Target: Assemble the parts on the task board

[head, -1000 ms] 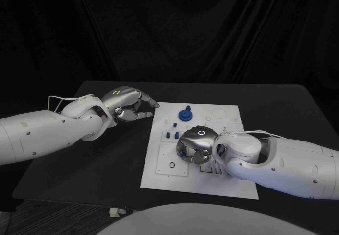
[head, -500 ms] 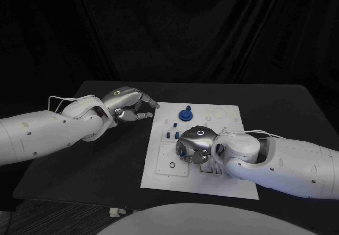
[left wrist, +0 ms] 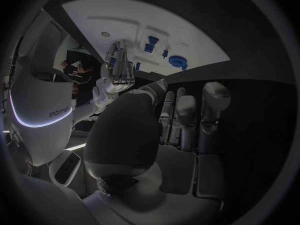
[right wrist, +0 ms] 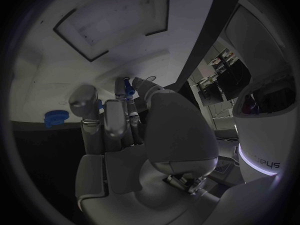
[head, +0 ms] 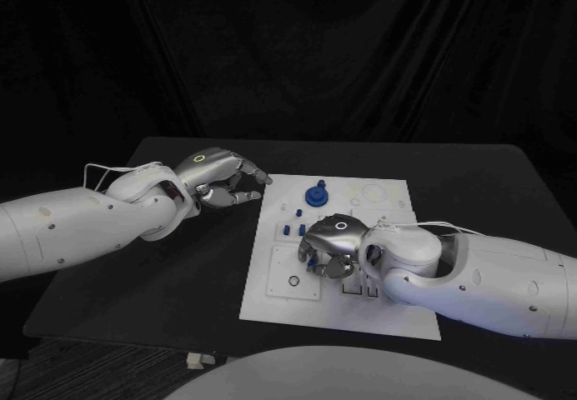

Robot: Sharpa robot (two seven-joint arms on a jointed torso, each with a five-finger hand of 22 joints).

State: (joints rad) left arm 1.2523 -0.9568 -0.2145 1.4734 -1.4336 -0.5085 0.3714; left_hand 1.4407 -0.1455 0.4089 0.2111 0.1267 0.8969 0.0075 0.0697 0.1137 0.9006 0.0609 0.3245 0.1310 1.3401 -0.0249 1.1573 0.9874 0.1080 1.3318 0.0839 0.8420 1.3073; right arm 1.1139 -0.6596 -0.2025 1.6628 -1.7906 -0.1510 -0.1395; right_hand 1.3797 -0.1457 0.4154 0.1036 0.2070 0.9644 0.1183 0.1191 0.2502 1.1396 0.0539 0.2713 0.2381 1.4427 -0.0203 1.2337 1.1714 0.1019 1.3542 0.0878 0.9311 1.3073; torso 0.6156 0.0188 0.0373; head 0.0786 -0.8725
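Task board [head: 271, 287], white, centre of black table [head: 157, 283]; blue parts on far half.
Right hand [head: 333, 247] low over board middle, fingers pinched on small blue part [right wrist: 127, 89]. Left hand [head: 220, 177] beside board's far left corner, fingers curled inward, holding nothing. Round blue part [head: 315, 195] upright near far edge; small blue pegs [head: 293, 228] just beside right hand.

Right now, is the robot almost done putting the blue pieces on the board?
Yes, almost. One round part stands on the board. The right hand pinches a small part over it. The other small parts stand set in the board. The left hand waits beside, holding nothing.
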